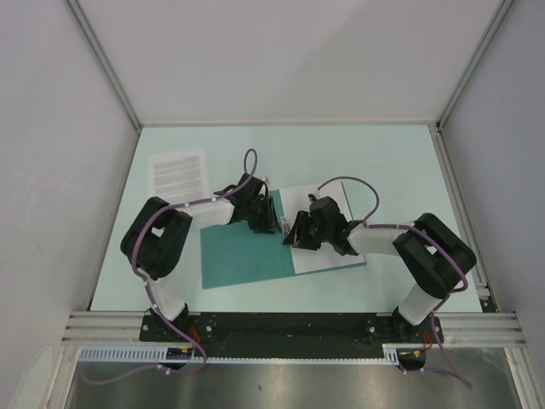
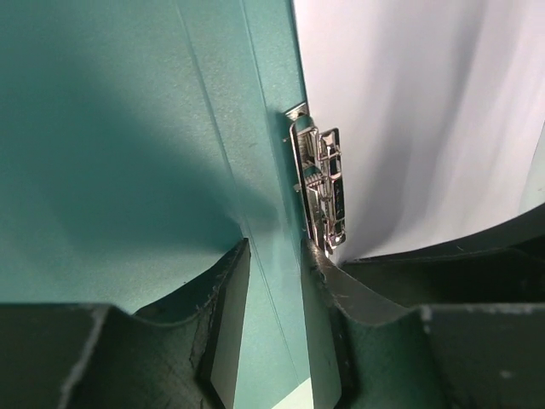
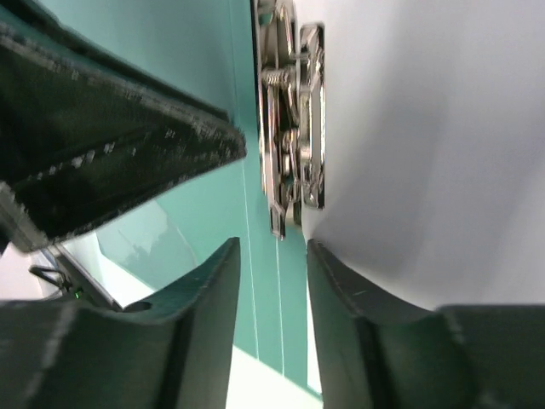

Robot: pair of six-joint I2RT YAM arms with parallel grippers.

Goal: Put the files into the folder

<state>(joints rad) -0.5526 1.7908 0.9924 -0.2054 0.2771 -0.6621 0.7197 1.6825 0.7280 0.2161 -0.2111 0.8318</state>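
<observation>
The teal folder (image 1: 243, 256) lies open on the table. A nearly blank white sheet (image 1: 322, 260) rests on its right half, and its left edge meets the metal clip (image 2: 319, 187) by the spine. The printed sheet (image 1: 178, 170) lies apart at the far left. My left gripper (image 1: 266, 223) hovers over the spine at the clip's near end. Its jaws (image 2: 274, 251) stand open with only the folder (image 2: 128, 170) seen between them. My right gripper (image 1: 294, 234) faces it from the right side. It is open (image 3: 272, 251) just short of the clip (image 3: 294, 119), beside the sheet (image 3: 426, 128).
The two wrists nearly touch over the folder's middle, and the left gripper's finger (image 3: 111, 153) crosses the right wrist view. Pale mint tabletop (image 1: 383, 162) surrounds the folder. White walls and metal rails (image 1: 106, 68) enclose the table.
</observation>
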